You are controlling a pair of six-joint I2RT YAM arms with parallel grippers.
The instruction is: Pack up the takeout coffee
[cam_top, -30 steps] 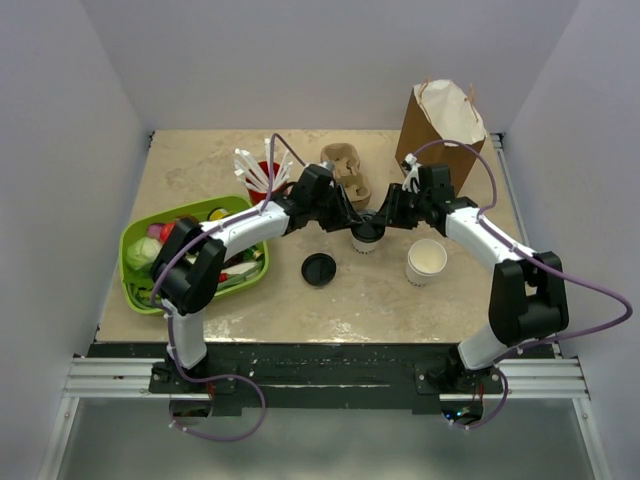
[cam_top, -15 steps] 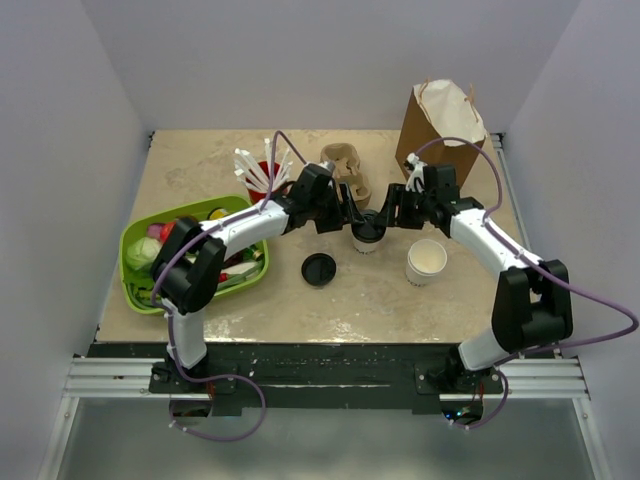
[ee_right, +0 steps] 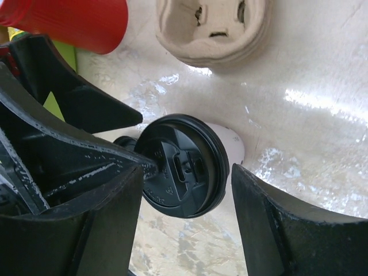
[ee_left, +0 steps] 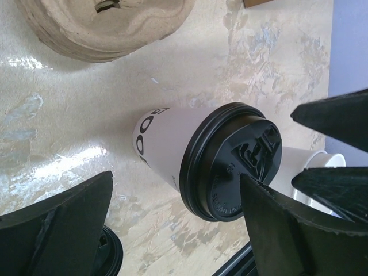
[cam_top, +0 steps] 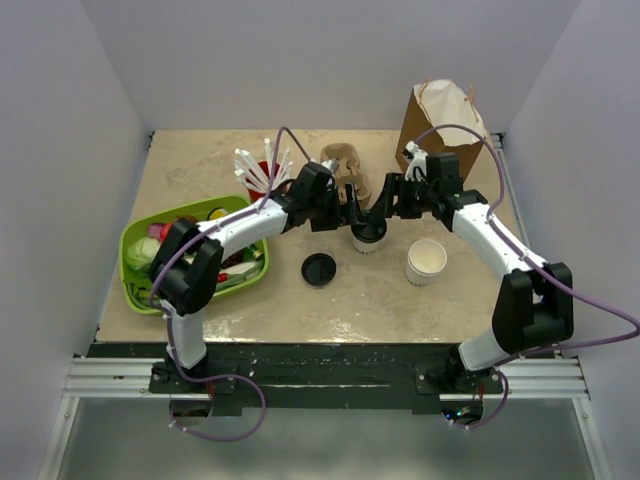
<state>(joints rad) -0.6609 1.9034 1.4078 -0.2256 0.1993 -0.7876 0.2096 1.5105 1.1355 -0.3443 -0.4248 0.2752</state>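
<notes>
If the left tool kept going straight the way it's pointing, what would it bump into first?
Most likely the lidded coffee cup: it stands straight ahead, between the left tool's open fingers.

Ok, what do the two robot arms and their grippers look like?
Both the left arm and right arm have white shell links between black joints, with a purple cable looping alongside each. The left gripper and right gripper are black, with broad wedge-shaped fingers that taper, slightly scuffed.
</notes>
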